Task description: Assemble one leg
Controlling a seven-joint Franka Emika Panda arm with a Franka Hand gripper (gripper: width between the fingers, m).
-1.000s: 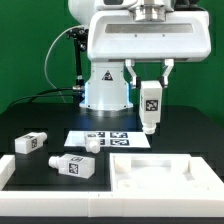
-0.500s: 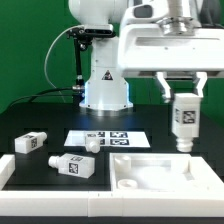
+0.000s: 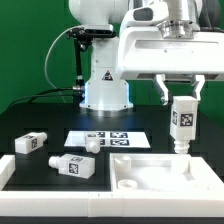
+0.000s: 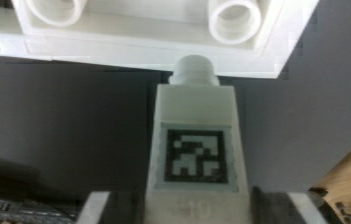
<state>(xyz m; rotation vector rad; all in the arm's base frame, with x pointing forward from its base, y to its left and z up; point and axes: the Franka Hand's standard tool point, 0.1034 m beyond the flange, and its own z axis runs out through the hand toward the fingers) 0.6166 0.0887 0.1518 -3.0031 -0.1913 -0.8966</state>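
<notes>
Over the white tray-shaped part [image 3: 150, 172], toward the exterior view's right, the tool [image 3: 181, 101] is clamped on the leg [image 3: 182, 120], peg down. It has swung across from above the marker board [image 3: 107, 138] and dipped slightly, so insertion looks near. The wrist view shows the fingertips at its bottom edge, and the hole [image 4: 238, 17] seems offset from the peg

There is printed text at the wrist view's bottom left, too small to read. Otherwise only coded square tags: on held leg [image 3: 182, 120], three loose legs [image 3: 32, 143] [image 3: 76, 166], marker board [image 3: 108, 139]. Triangle warning sign on robot base [image 3: 104, 90].
</notes>
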